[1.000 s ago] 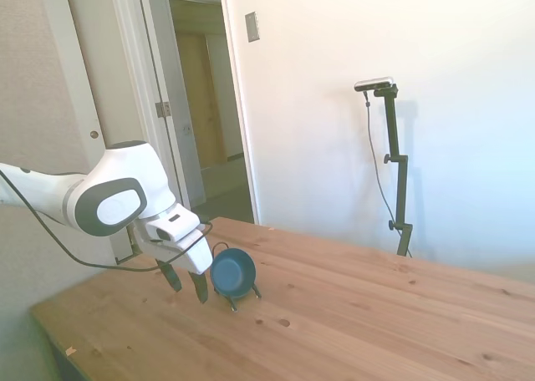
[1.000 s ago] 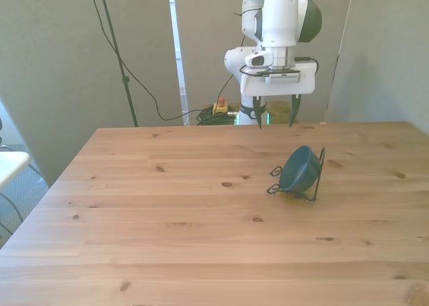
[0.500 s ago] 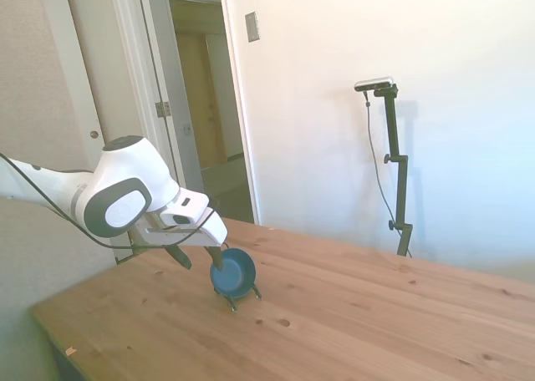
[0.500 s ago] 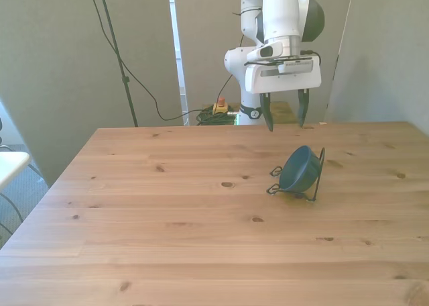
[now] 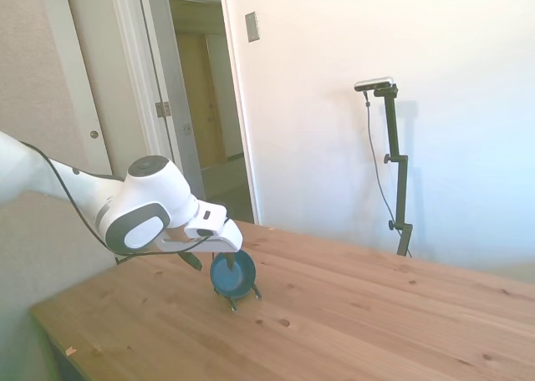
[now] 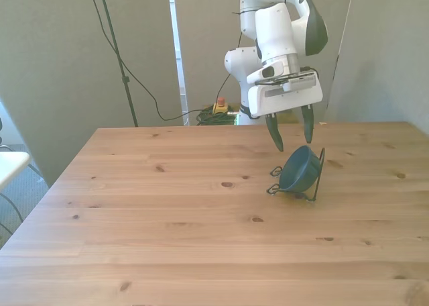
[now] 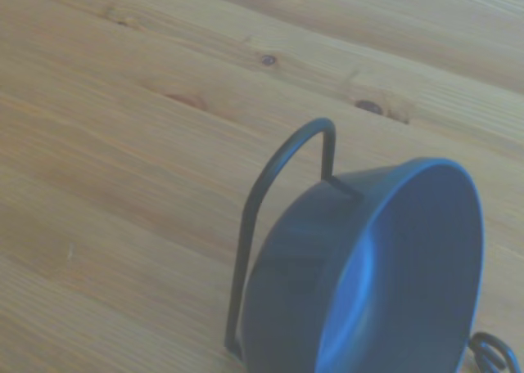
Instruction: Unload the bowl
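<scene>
Side view: the bowl (image 5: 233, 274) stands on edge in a thin wire rack (image 5: 242, 296) on the desk (image 5: 351, 314), its hollow facing the camera. The pincer (image 5: 209, 261) hangs at about ten o'clock from the bowl, just above its rim, one finger showing at the bowl's near side and the other showing plainly to the left of the bowl.

Front view: here the state is plain. The pincer (image 6: 293, 137) has its fingers well apart, empty, tilted and poised above the bowl (image 6: 299, 170), which lies at roughly five o'clock from the fingertips. The bowl leans against the upright loop of the rack (image 6: 319, 178), hollow turned toward the front view's left. To do the step well, I judge the fingers should come down astride the top of the rim, one inside the hollow and one on the outer wall, clear of the wire loop. Closing on the wire too would drag the rack along.

Wrist view: the bowl (image 7: 368, 275) sits at the lower right, its wall resting on the wire hoop (image 7: 274, 209). The glossy surface looks slippery, so a firm, deep bite on the rim, then a lift straight up and out of the hoop, seems the safest course.
</scene>
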Robot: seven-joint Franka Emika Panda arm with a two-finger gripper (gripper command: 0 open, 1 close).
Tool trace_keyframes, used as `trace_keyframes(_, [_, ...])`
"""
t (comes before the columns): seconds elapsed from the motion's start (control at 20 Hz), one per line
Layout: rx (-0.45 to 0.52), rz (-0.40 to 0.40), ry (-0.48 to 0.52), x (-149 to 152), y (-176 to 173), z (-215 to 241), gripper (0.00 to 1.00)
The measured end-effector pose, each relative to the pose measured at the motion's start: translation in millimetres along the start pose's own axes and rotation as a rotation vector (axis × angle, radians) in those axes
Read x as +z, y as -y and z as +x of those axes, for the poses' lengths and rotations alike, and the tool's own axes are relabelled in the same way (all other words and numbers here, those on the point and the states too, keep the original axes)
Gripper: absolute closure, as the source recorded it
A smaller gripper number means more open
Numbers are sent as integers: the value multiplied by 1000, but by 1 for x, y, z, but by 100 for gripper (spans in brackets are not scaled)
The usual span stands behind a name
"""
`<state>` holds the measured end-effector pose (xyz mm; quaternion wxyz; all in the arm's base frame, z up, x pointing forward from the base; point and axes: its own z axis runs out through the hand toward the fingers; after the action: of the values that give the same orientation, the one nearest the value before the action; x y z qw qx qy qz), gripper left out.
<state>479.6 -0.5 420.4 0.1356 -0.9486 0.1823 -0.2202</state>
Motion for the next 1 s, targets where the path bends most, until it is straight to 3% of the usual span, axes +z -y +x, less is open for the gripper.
trace_keyframes(0.15, [-9,9,11,10,-1,5,0])
trace_keyframes(0.2, [-7,11,17,14,-1,7,100])
trace_keyframes(0.5, [-30,27,69,38,7,2,100])
trace_keyframes(1.0, [-63,48,93,40,9,0,100])
